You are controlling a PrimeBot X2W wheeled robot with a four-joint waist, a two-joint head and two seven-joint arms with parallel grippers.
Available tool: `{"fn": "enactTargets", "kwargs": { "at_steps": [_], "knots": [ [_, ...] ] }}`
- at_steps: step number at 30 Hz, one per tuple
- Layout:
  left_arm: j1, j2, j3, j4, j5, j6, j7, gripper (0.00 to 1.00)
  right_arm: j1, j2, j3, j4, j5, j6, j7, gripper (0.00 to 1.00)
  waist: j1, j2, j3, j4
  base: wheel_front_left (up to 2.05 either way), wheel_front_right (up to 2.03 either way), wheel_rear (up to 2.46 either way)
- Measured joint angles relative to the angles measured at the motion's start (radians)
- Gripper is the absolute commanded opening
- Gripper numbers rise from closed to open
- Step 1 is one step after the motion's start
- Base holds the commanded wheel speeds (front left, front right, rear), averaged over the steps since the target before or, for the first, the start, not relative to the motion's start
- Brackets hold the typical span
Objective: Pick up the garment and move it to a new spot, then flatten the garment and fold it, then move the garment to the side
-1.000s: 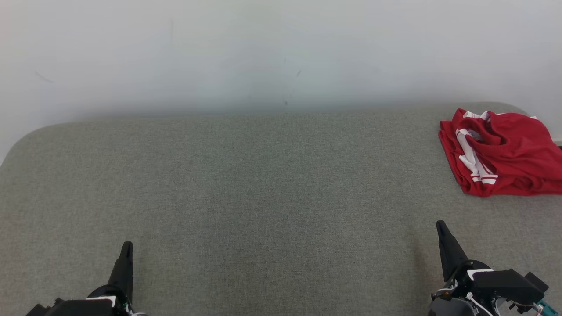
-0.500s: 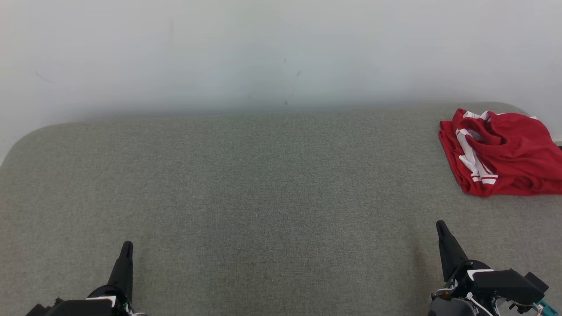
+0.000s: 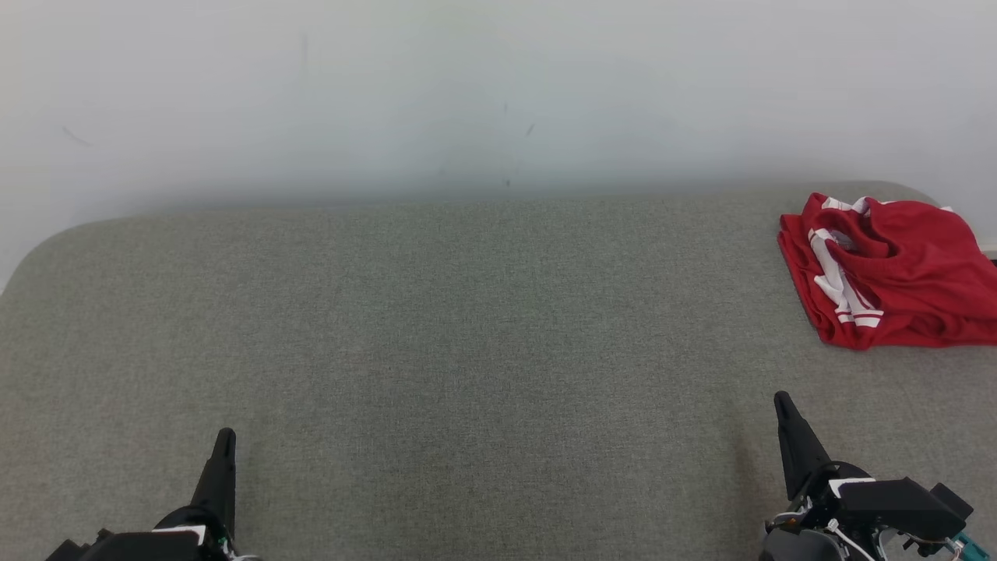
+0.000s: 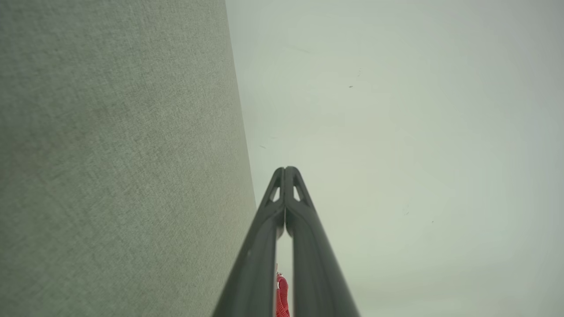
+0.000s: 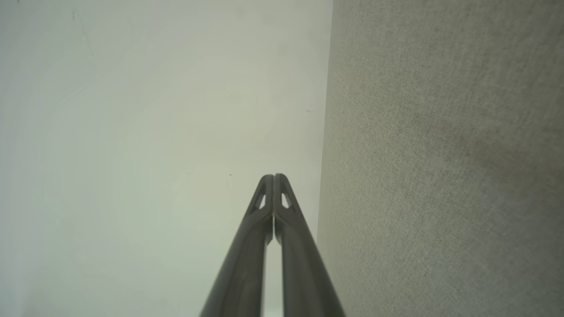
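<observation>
The garment (image 3: 888, 273) is red with white stripes and lies folded in a loose stack at the far right of the grey fabric table (image 3: 467, 327), partly cut off by the picture's edge. A sliver of the garment (image 4: 282, 295) shows between the left fingers low in the left wrist view. My left gripper (image 3: 224, 438) rests at the lower left, shut and empty, its tips touching in the left wrist view (image 4: 285, 169). At the lower right my right gripper (image 3: 781, 401) is shut and empty too, its tips together (image 5: 273, 177), well short of the garment.
A pale wall (image 3: 498, 93) runs along the table's far edge. The table's back left corner (image 3: 47, 241) is rounded.
</observation>
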Motion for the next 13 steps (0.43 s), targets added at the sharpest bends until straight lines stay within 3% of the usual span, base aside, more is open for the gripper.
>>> {"fn": "enactTargets", "kwargs": {
  "at_steps": [13],
  "knots": [
    [0.000, 0.000, 0.000, 0.000, 0.000, 0.000, 0.001, 0.00, 0.000, 0.000, 0.000, 0.000, 0.000, 0.000, 0.000, 0.00, 0.0000, 0.0000, 0.000, 0.000, 0.00, 0.00, 0.00]
  ]
}}
